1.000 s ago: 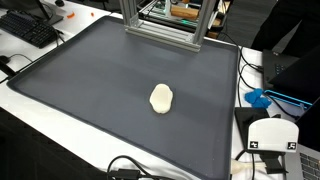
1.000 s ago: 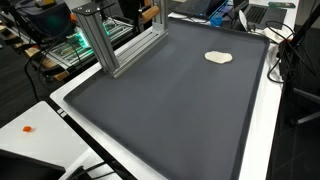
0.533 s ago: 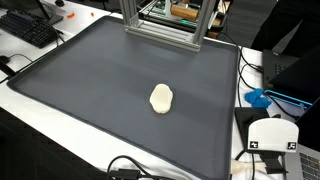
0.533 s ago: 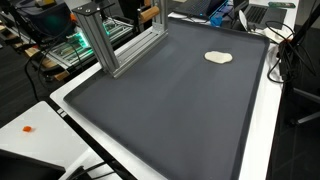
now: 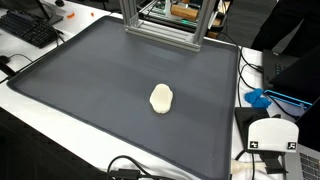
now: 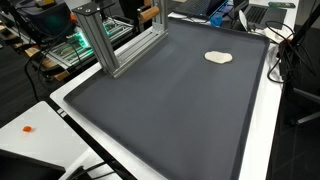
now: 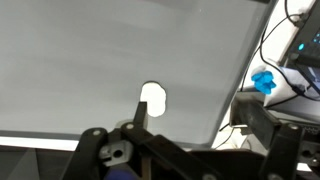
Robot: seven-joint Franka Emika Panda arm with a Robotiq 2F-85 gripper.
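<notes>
A small cream-white lump [image 5: 161,98] lies alone on the dark grey mat [image 5: 90,80], right of its middle; in an exterior view the lump [image 6: 218,57] sits near the mat's [image 6: 170,110] far corner. Neither the arm nor the gripper shows in the exterior views. In the wrist view my gripper [image 7: 200,122] hangs high above the mat, open, its two fingers far apart with nothing between them. The lump [image 7: 152,98] shows just above the left finger [image 7: 140,116], well below the gripper.
An aluminium frame [image 5: 160,25] stands at the mat's back edge, the same frame [image 6: 112,40] in both exterior views. A keyboard [image 5: 28,28], a blue object [image 5: 258,98], a white device [image 5: 272,135] and cables [image 5: 130,168] lie round the mat.
</notes>
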